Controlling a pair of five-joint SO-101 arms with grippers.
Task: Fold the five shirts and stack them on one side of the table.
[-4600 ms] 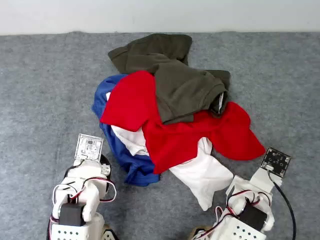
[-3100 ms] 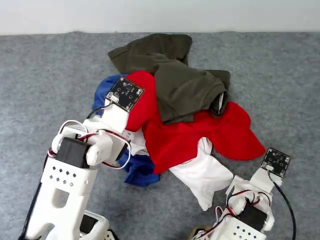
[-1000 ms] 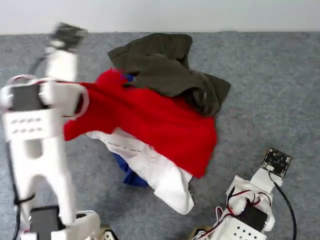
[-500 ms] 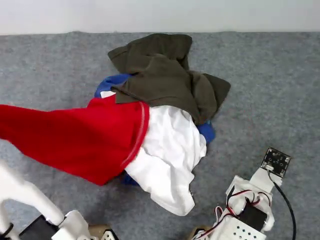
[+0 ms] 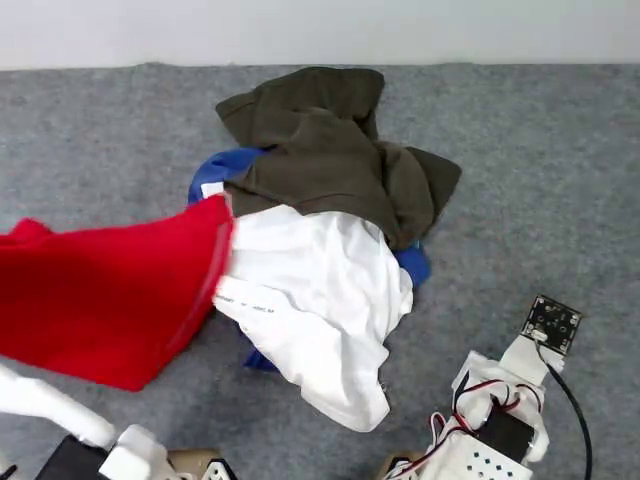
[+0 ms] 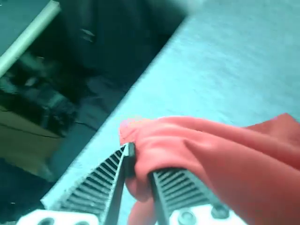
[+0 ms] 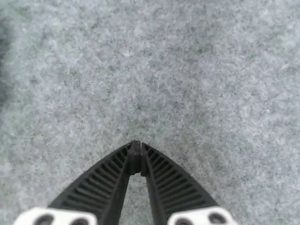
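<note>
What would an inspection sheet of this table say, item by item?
Surface: grey felt, flat where bare.
Job's things: the red shirt is stretched out to one side, with its hem against the white shirt. The white shirt lies crumpled over the blue shirt. The dark shirt is heaped at the pile's far end and may be more than one. None are folded.
Clutter: nothing seen.
Grippers: the left gripper is shut on a fold of the red shirt. The right gripper is shut, over bare felt.
Cables: a black cable and red and white wires run on the right arm.
Surroundings: white wall beyond the felt.
</note>
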